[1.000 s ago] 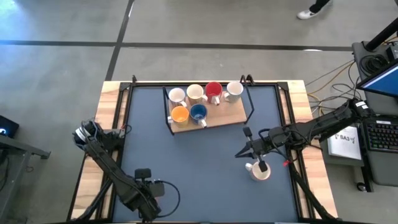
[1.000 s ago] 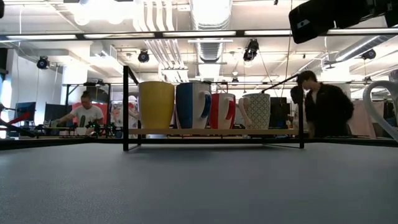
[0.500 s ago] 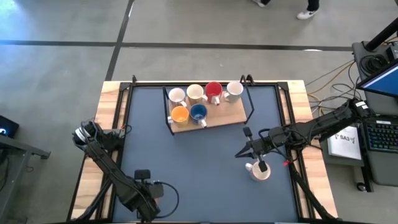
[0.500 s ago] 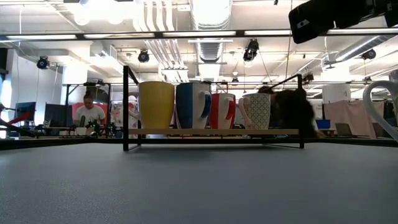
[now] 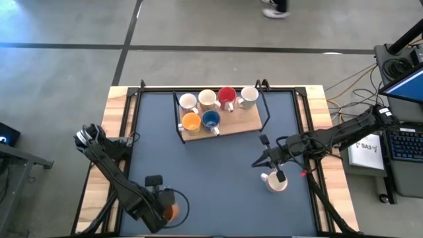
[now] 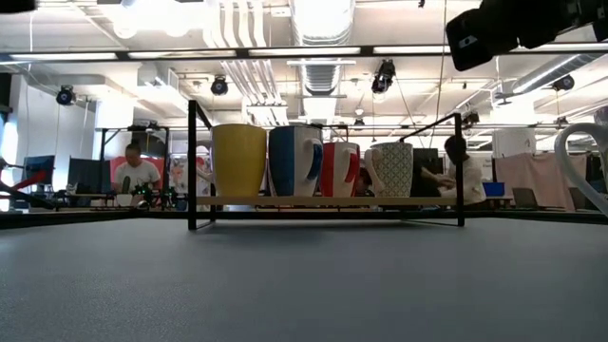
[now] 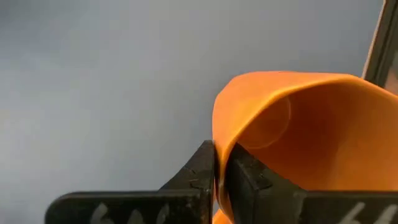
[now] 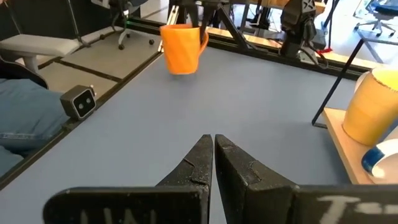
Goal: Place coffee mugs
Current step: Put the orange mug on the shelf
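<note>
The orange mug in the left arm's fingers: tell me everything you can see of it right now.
The orange mug is plain, glossy and ceramic-looking, with a round open mouth and nothing visible inside. The left gripper is shut on its rim, one finger outside the wall and one inside. From the right wrist view it hangs upright, lifted clear of the table, its handle out to one side. From above it sits at the table's near left, mostly hidden under the arm.
</note>
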